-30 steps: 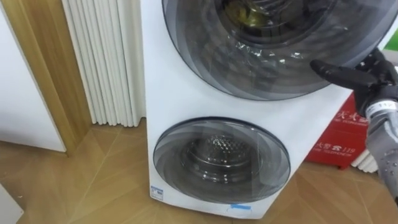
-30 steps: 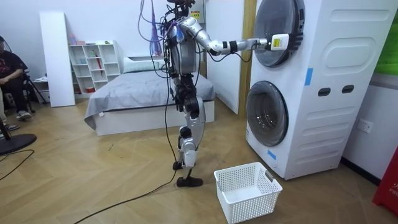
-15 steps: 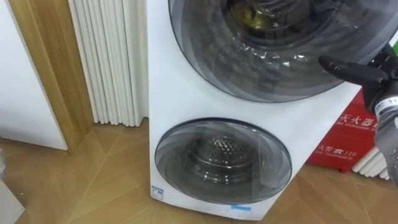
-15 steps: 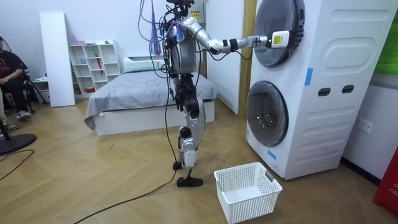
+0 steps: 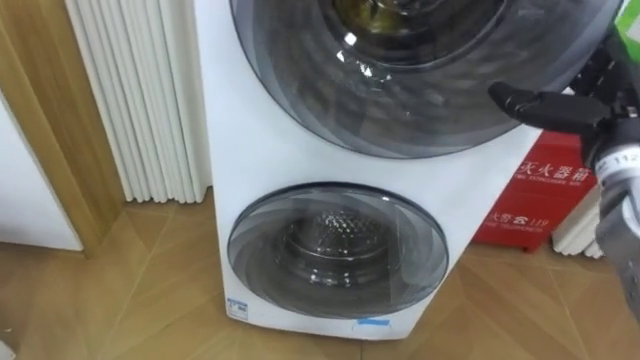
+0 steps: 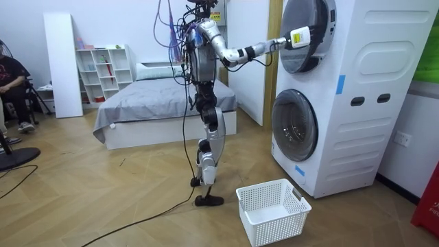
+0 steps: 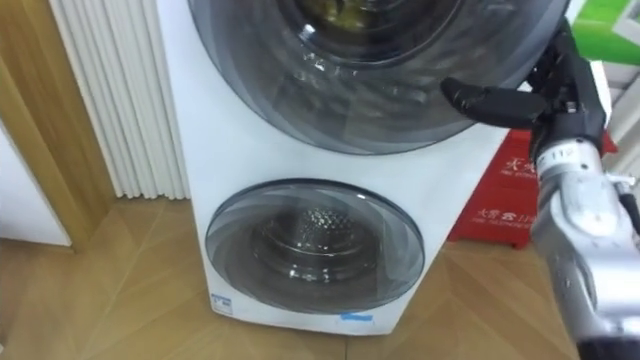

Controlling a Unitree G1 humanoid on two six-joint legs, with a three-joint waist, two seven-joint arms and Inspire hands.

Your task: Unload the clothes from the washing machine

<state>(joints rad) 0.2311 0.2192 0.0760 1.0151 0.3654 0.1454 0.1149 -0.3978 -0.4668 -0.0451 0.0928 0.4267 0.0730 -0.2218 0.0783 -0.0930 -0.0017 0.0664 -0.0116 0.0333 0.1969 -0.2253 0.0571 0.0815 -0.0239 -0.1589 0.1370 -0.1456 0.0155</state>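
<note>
A white stacked washing machine point(image 5: 270, 150) stands right before me, with two round doors of dark glass. The upper door point(image 5: 420, 90) looks slightly open and the lower door point(image 5: 335, 250) looks closed. Behind the upper glass something yellowish point(image 5: 370, 15) lies in the drum. The lower drum point(image 7: 310, 240) shows bare metal. My right hand point(image 5: 565, 105) is at the upper door's right rim, reaching in from the right, and it lies against the glass. In the room view I stand upright a step from the machine with my right arm stretched out and the hand point(image 6: 300, 37) on the upper door point(image 6: 305, 34).
A white laundry basket point(image 6: 271, 209) sits on the wooden floor beside my feet, in front of the machine. A red box point(image 5: 545, 200) stands right of the machine and a white ribbed panel point(image 5: 130, 100) left of it. Behind me are a bed point(image 6: 144, 103) and a seated person point(image 6: 10, 82).
In the room view my right hand has risen a little along the upper door. The eye view has shifted, so the machine sits further left.
</note>
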